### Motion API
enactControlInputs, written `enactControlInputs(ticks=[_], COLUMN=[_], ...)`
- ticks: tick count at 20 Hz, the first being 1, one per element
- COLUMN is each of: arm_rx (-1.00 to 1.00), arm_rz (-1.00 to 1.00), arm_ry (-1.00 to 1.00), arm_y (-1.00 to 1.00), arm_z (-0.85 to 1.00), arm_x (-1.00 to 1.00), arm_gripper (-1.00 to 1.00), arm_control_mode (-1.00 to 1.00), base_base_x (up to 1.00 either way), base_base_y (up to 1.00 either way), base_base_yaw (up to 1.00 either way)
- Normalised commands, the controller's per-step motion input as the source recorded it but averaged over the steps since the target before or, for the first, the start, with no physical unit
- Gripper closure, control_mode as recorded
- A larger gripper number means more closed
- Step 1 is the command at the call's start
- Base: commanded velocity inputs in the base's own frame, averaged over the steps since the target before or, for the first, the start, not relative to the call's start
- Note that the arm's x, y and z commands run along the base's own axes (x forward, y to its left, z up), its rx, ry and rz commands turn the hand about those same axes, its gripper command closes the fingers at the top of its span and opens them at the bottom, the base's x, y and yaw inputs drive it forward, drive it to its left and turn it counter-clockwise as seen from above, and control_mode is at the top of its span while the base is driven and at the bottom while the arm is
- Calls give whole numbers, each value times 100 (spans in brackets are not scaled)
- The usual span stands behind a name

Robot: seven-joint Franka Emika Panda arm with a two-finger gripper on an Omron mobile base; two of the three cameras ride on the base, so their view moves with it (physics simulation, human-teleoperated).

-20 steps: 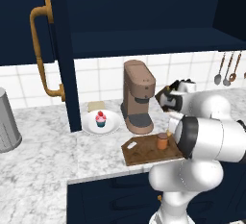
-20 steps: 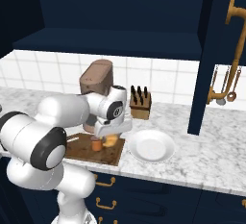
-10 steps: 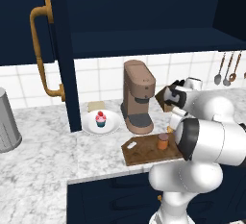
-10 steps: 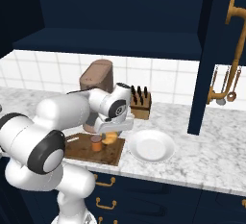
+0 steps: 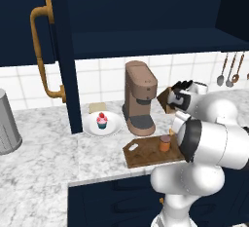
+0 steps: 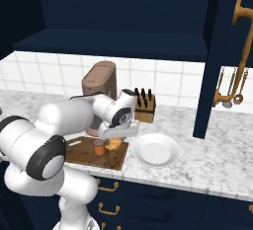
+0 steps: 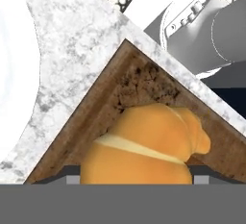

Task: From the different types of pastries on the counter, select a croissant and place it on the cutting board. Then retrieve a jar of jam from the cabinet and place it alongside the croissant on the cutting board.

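Observation:
The croissant [image 7: 144, 143] lies on a corner of the dark wooden cutting board [image 7: 127, 83], and my gripper [image 7: 136, 177] hangs low over it, open, one fingertip on each side. From the right, the gripper [image 6: 116, 136] sits just above the croissant [image 6: 114, 144], with the jar of jam [image 6: 99, 148] upright beside it on the cutting board [image 6: 79, 155]. The jar of jam [image 5: 165, 143] and cutting board [image 5: 143, 155] also show from the left. The cupcake [image 5: 101, 120] stands on its plate by the open cabinet door [image 5: 61, 50].
A brown coffee machine [image 5: 140, 99] stands just behind the board. An empty white plate [image 6: 155, 150] lies right of the board, with a knife block [image 6: 145, 108] behind it. Utensils [image 5: 228, 70] hang on the tiled wall. A grey canister [image 5: 7, 123] stands far left.
The hand has shifted slightly over the board's croissant end. The croissant has shifted slightly with it; the jar and cupcake have stayed where they were.

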Motion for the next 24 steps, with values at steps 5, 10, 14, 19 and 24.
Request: enactControlInputs(ticks=[5,10,14,19,24], arm_rx=[0,-1,0,0,0], arm_rz=[-11,-11,-8,-5,-9], arm_ry=[-11,-14,-12,2,15], arm_y=[9,27,16,5,10], arm_z=[-26,-27,-34,-20,28], arm_x=[-1,0,-6,-29,-1], arm_gripper=[100,100,100,100,100], arm_control_mode=[-100,-100,-100,-100,-100], base_base_x=[0,0,0,0,0], base_base_y=[0,0,0,0,0], base_base_yaw=[0,0,0,0,0])
